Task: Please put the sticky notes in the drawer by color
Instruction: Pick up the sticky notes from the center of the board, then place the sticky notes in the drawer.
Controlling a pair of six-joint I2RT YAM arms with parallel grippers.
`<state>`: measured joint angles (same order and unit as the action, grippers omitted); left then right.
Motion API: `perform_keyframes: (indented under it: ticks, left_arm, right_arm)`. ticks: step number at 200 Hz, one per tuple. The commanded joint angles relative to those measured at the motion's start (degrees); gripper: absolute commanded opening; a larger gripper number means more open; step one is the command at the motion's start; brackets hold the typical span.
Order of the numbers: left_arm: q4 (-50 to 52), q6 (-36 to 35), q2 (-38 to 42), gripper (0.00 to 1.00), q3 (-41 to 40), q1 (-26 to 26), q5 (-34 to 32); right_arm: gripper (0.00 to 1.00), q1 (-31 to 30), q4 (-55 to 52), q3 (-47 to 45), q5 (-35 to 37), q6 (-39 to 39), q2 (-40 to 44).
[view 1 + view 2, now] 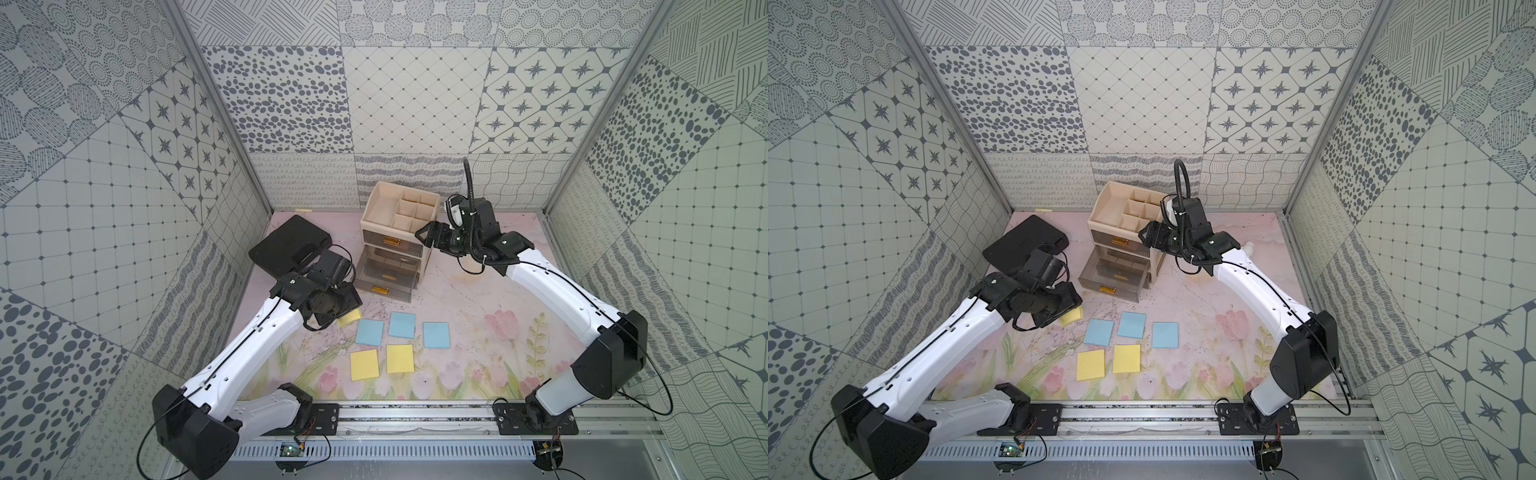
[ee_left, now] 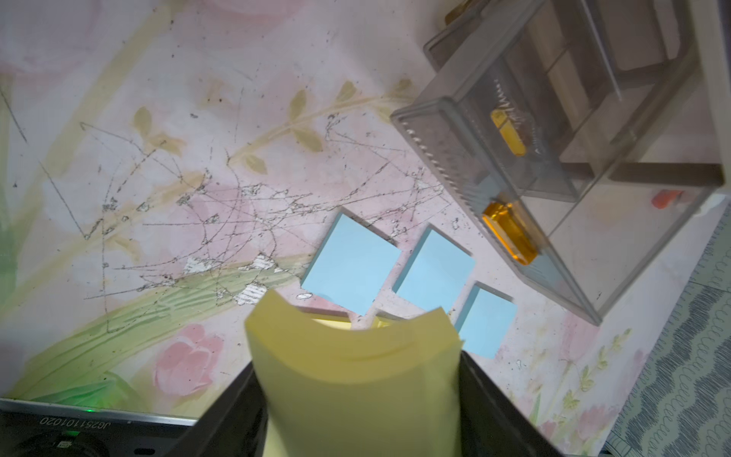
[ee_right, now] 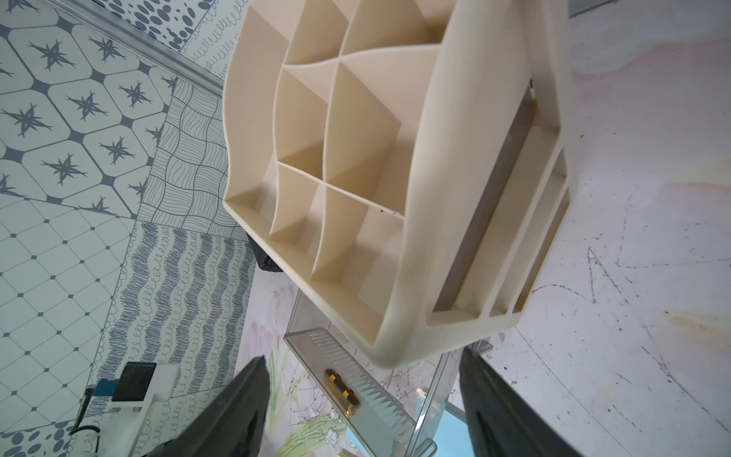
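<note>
Status: my left gripper (image 2: 358,395) is clamped on one yellow pad (image 2: 348,356), which bows between the fingers, held above the floral mat (image 1: 478,332) beside the loose pads. Three blue pads (image 1: 402,325) lie flat in a row in front of the cabinet (image 1: 376,226). Two yellow pads (image 1: 400,358) lie nearer me. Middle drawer (image 1: 386,266) and bottom drawer (image 1: 395,293) stand pulled out. Top drawer (image 1: 382,237) is closed. My right gripper (image 1: 424,236) hangs with jaws wide and nothing between them, just beside the cabinet's right front corner. I cannot tell whether it touches.
</note>
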<state>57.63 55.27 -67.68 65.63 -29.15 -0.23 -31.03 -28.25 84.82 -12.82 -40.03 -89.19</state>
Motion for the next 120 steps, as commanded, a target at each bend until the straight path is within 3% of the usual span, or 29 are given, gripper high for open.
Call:
perform_keyframes:
  ticks: [1, 72, 120]
  left_arm:
    - [-0.9, -4.4, -6.3, 0.71, 8.1, 0.2, 2.6]
    - [-5.5, -7.3, -23.7, 0.71, 23.8, 0.2, 3.6]
    - [-6.9, -8.4, -31.1, 0.71, 31.2, 0.3, 3.7]
  right_arm:
    - [0.79, 0.7, 1.6, 0.8, 0.2, 1.1, 3.8]
    - [0.79, 3.6, 2.0, -2.6, -1.0, 1.5, 7.6]
    - [0.79, 6.0, 2.0, -4.8, -2.3, 2.1, 9.6]
